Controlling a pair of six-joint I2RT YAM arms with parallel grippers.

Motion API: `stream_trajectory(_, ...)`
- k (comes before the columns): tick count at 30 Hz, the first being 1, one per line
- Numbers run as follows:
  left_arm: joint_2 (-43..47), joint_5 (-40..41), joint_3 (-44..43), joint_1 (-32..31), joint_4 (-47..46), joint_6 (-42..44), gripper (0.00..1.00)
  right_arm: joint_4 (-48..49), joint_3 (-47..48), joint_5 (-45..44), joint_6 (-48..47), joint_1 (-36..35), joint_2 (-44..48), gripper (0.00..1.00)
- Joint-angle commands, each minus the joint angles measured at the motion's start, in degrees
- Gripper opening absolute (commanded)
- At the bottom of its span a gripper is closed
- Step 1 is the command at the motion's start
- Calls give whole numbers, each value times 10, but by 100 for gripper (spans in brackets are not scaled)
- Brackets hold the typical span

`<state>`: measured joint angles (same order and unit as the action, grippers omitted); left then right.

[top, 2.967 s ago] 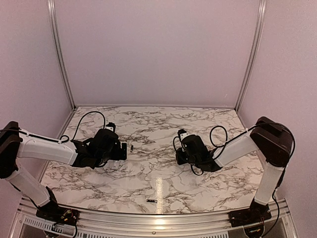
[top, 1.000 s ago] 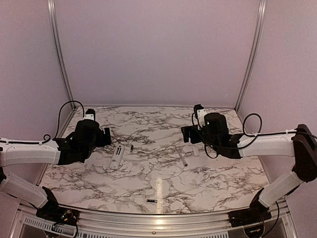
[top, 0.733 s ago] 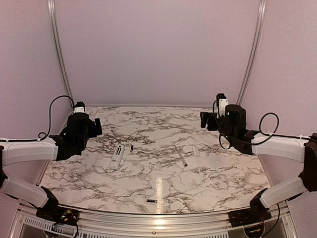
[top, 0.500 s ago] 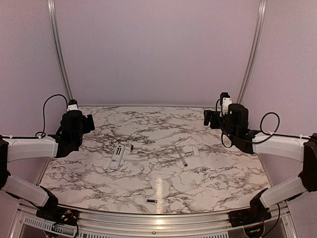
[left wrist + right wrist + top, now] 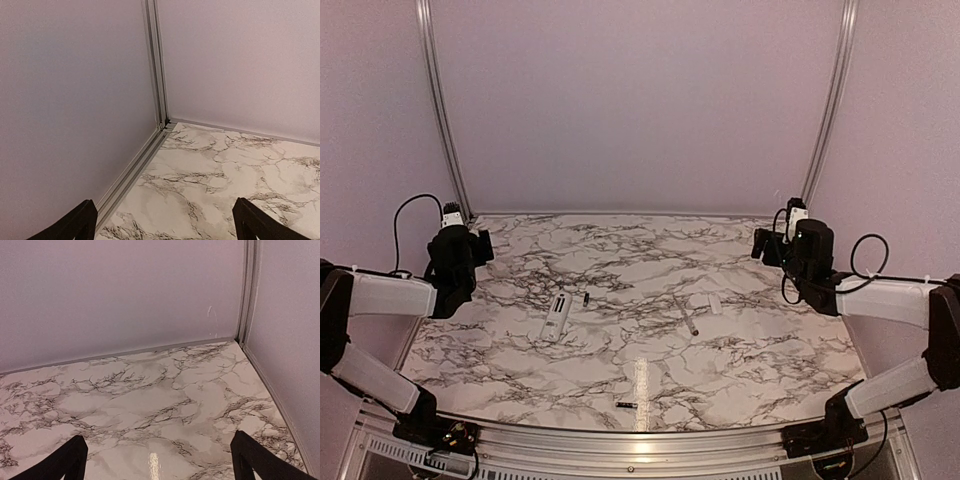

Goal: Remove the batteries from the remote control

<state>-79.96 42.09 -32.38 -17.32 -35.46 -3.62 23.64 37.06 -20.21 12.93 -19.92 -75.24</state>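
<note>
The white remote control (image 5: 556,316) lies on the marble table left of centre, with nothing touching it. One dark battery (image 5: 586,298) lies just right of its far end. Another battery (image 5: 626,405) lies near the front edge. My left gripper (image 5: 480,245) is raised near the left wall, well apart from the remote. In the left wrist view the left gripper (image 5: 165,220) is open over bare marble. My right gripper (image 5: 763,245) hangs by the right wall; in its wrist view the right gripper (image 5: 157,455) is open with nothing between the fingers.
A thin grey stick (image 5: 687,318) lies right of centre, with a small white cover piece (image 5: 714,302) beside it. Aluminium corner posts (image 5: 156,65) (image 5: 248,290) and pale walls close in the table's back and sides.
Both arms have drawn back and outward, the left toward the left wall, the right toward the right wall. The remote, stick and batteries stayed where they lay.
</note>
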Motion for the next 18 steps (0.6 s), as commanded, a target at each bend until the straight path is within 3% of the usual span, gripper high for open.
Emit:
stream_trajectory(1,-9,1,73,8,-157,108,99,17,-27,-53,16,22,23,98)
stream_trajectory(4,-18,3,113,10,-250,127,99,15,-29,-100,13,22,15,98)
stream_trajectory(13,-60,-76,167,45,-353,98,99,70,-62,-162,-9,23,15,99)
stream_trajectory(18,-51,-126,168,65,-335,82,99,103,-80,-182,-21,22,7,99)
